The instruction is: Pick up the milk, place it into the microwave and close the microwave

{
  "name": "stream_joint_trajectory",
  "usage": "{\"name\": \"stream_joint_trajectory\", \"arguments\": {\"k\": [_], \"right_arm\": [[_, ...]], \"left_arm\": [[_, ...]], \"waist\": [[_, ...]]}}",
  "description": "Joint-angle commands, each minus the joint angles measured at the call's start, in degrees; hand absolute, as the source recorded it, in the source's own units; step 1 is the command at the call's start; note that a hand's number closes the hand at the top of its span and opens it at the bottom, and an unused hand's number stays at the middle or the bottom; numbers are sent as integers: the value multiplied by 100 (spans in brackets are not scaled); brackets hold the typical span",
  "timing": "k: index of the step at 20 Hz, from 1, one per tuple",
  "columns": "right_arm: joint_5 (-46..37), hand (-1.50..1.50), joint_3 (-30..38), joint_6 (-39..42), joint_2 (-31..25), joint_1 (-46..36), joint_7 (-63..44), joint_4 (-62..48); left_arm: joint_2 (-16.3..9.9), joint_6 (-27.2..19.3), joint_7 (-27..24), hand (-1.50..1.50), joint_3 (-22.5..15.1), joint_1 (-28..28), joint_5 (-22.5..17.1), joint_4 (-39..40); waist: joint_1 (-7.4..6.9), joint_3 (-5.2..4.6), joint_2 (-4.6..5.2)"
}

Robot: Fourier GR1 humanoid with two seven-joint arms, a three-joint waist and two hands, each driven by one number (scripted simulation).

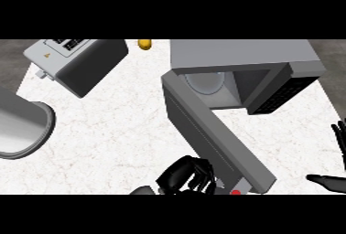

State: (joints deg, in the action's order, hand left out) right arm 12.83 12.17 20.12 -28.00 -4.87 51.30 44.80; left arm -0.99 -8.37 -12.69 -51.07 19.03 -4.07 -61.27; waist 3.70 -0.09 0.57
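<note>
The grey microwave (pixel 243 57) stands at the back right with its door (pixel 213 132) swung wide open toward me. Inside, its round plate (pixel 206 84) is bare. My left hand (pixel 186 176) is at the bottom middle, just left of the door's near end, with its fingers curled. Only a small white and red piece of the milk (pixel 235 191) shows beside those fingers; the rest is hidden by the hand and the door. My right hand (pixel 331 180) rests open at the right edge, fingers up.
A grey toaster (pixel 74 59) sits at the back left. A grey round vessel (pixel 20 123) lies at the left edge. A small yellow thing (pixel 144 44) is at the back, between the toaster and the microwave. The open door cuts diagonally across the counter's middle.
</note>
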Motion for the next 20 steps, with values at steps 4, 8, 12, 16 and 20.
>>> {"name": "stream_joint_trajectory", "arguments": {"k": [4, 8, 12, 16, 20], "right_arm": [[309, -150, -99, 757, -98, -168, 129, 456], [372, -150, -297, 692, 21, -110, -61, 838], [499, -150, -355, 705, -167, -377, -469, 1056], [506, -150, -549, 821, -190, -337, -557, 1259], [629, -150, -611, 877, -286, -521, -773, 1480]], "left_arm": [[94, -989, -178, -150, -677, 720, -949, -30], [95, -1287, -168, 150, -711, 1132, -1389, 171], [93, -1470, 99, 150, -635, 1751, -1788, 151], [94, -1747, -60, 150, -428, 2197, -1996, 363], [96, -2006, -196, 150, -258, 2700, -2124, 576]], "waist": [[289, -12, 32], [493, -16, 54], [671, -20, 94], [894, -15, 142], [1069, -9, 192]]}}
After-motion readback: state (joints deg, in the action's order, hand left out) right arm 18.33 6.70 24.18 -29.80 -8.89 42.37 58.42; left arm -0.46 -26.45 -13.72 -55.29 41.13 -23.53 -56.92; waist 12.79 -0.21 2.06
